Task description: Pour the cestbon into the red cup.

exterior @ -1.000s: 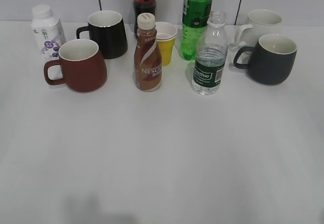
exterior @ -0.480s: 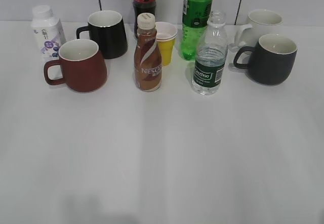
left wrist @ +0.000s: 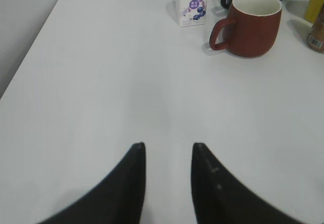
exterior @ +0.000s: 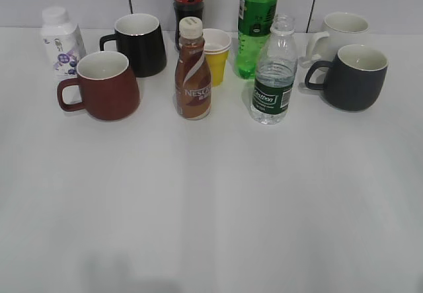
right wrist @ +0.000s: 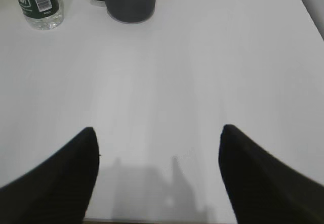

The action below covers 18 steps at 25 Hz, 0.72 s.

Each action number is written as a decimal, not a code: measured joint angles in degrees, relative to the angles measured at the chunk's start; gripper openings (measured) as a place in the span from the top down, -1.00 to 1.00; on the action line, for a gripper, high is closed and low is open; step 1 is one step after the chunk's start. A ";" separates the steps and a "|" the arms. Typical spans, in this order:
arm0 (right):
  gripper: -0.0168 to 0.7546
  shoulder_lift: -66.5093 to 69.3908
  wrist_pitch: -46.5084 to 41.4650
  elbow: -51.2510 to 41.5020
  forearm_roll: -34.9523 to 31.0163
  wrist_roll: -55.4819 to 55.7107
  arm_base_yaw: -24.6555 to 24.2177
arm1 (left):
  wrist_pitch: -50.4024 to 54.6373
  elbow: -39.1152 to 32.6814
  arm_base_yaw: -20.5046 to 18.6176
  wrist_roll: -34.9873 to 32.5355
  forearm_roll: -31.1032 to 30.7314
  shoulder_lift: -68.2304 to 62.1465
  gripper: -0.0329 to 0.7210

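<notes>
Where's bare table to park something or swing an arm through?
The whole near half of the table is bare, in front of the red cup, Nescafe bottle and cestbon. A fair gap sits between red cup and Nescafe bottle. The back row is crowded: black mug, yellow cup, green bottle.

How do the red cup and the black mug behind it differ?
Colour: the red cup is dark red, the black mug is glossy black. Shape: the red cup is squat and rounded, the black mug looks taller with straighter sides. Place: the red cup stands nearer the camera, the black mug behind it, further right. Both are upright with white insides and handles to the left in the exterior view.
</notes>
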<state>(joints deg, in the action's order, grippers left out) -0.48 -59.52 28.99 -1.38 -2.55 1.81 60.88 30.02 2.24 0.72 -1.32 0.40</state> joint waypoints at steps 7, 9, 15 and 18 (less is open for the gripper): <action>-0.48 0.00 0.00 0.00 0.00 0.00 0.00 | 0.00 0.00 0.00 0.00 0.00 0.00 0.29; -0.48 0.00 0.00 0.00 0.00 0.00 0.00 | 0.00 0.00 0.00 0.00 0.00 0.00 0.29; -0.48 0.00 0.00 0.00 0.00 0.00 0.00 | -0.25 0.14 0.48 0.00 0.26 0.00 0.29; -0.48 0.00 0.00 0.00 0.00 0.00 0.00 | -2.82 1.10 1.57 0.00 0.37 -0.91 0.29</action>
<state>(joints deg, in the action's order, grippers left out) -0.48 -59.52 28.99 -1.38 -2.55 1.81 58.06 31.12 3.81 0.72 -0.94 -0.51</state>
